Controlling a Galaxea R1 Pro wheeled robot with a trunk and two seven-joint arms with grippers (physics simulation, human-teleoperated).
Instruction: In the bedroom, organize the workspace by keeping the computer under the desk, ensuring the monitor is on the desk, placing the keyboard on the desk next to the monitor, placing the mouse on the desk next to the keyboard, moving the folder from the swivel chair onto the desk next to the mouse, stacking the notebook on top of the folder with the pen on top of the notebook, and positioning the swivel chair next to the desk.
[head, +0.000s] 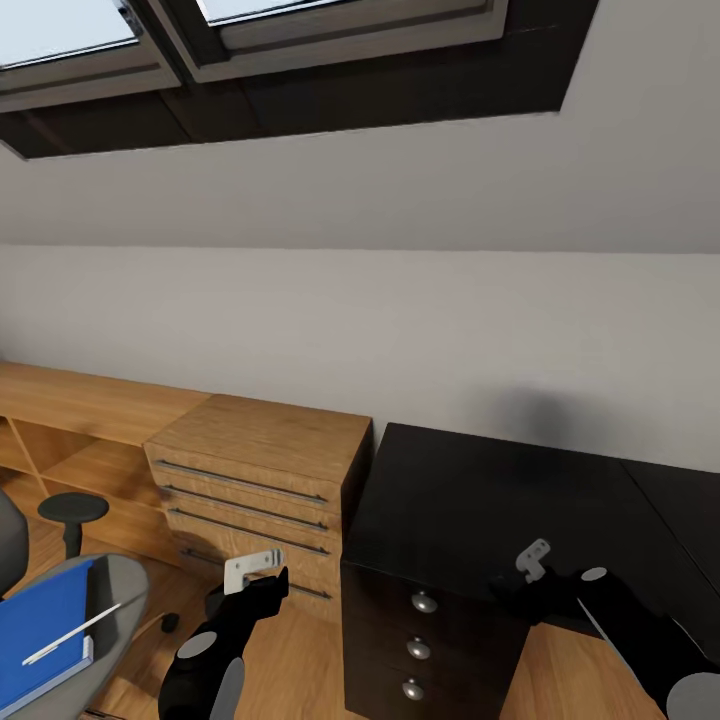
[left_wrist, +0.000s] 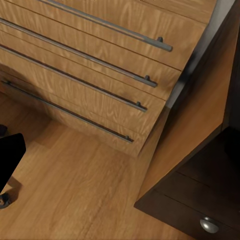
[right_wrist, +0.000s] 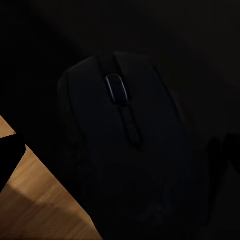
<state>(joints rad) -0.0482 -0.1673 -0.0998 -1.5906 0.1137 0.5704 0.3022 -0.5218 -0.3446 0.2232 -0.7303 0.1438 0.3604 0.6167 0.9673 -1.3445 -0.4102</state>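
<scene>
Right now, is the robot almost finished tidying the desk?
Not nearly. The right claw is at the mouse on the black desk. The blue folder with the pen still lies on the swivel chair, waiting to be moved.

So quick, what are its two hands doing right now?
Left gripper: open or shut cannot be told.
Right gripper: close to the mouse; whether it grips cannot be told.

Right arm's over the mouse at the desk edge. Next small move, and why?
Probably lower the right gripper straight onto the mouse and close. The wrist camera shows the mouse centred, close below, on the black desk near its edge, and no grasp is visible yet.
</scene>
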